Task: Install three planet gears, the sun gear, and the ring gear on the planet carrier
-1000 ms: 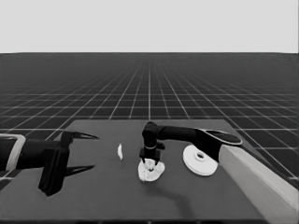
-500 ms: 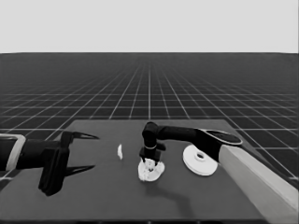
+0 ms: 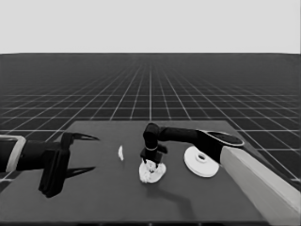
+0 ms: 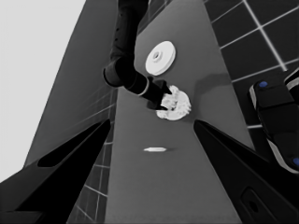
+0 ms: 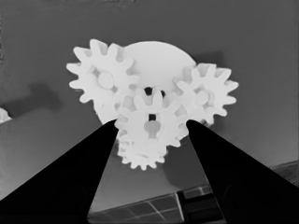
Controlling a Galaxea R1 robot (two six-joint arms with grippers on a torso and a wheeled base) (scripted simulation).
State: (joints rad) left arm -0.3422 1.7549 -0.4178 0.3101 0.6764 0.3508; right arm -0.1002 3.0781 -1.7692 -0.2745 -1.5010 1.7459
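Dark table (image 3: pixel 94 197) under a pale blank band, with a grid floor beyond: nothing on any surface carries a brand, label or readable writing. At the table's middle sits the smaller round part (image 5: pixel 161 60), the planet carrier, with toothed gears on it: one planet gear at ten o'clock (image 5: pixel 103 79), one at three o'clock (image 5: pixel 205 95), a third low at six o'clock (image 5: pixel 140 156). The right gripper (image 5: pixel 152 128) stands directly over it, its fingers closed against the flanks of a fourth gear (image 5: pixel 150 121), probably the sun gear, held at the centre so its teeth can mesh with all three neighbours. The larger round part (image 3: pixel 201 161), the ring gear, waits apart at three o'clock of the stack, likely because it goes on last. A thin white piece (image 3: pixel 120 153) lies at nine o'clock. The left gripper (image 3: pixel 77 153) waits spread open over the table's left end, holding nothing.
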